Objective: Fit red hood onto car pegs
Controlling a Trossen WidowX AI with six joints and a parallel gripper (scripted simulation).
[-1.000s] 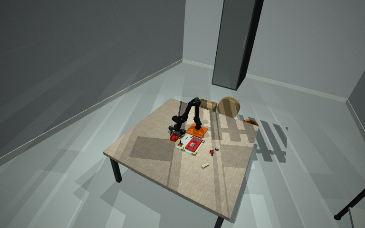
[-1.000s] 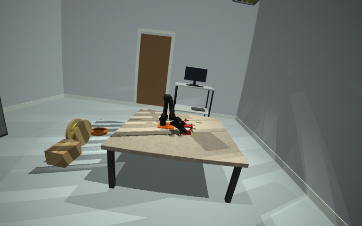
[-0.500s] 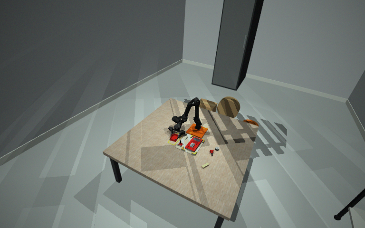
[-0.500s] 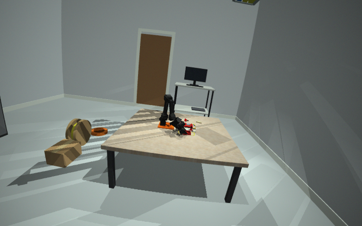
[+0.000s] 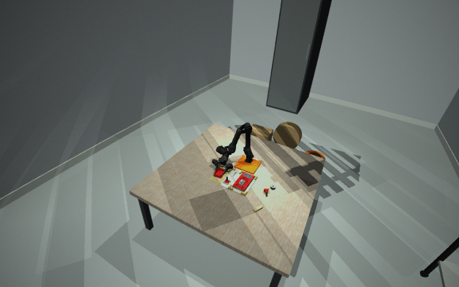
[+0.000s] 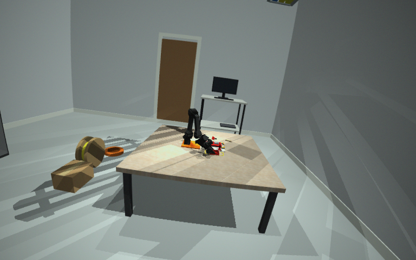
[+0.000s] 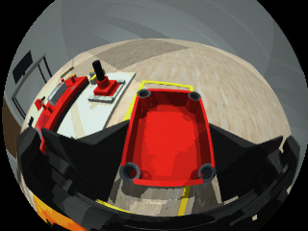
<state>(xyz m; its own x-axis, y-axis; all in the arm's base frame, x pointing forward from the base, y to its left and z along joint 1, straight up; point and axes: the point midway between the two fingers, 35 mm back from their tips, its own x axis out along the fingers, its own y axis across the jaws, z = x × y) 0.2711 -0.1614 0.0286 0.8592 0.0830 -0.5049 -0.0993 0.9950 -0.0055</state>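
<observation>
The red hood [image 5: 219, 173] [image 6: 216, 152] [image 7: 169, 144] shows its hollow side and four grey-ringed corner bosses to the wrist camera. My gripper [image 5: 223, 167] [image 7: 169, 126] is shut on the hood, one black finger against each long side. The hood is at the yellow outline [image 7: 168, 84] on the table; I cannot tell whether it is raised a little. The red chassis [image 5: 237, 186] [image 7: 68, 100] sits in its pale jig, left of the hood in the wrist view, with the grey engine block [image 5: 242, 182] on its deck. The pegs are too small to make out clearly.
A red part with a black post [image 5: 227, 180] [image 7: 106, 88] stands on the pale board [image 7: 91, 117] between hood and chassis. A small red and black piece [image 5: 266, 191], a wheel [image 5: 272, 187] and a tan block [image 5: 258, 208] lie beyond the jig. The arm stands on an orange plate [image 5: 241, 164].
</observation>
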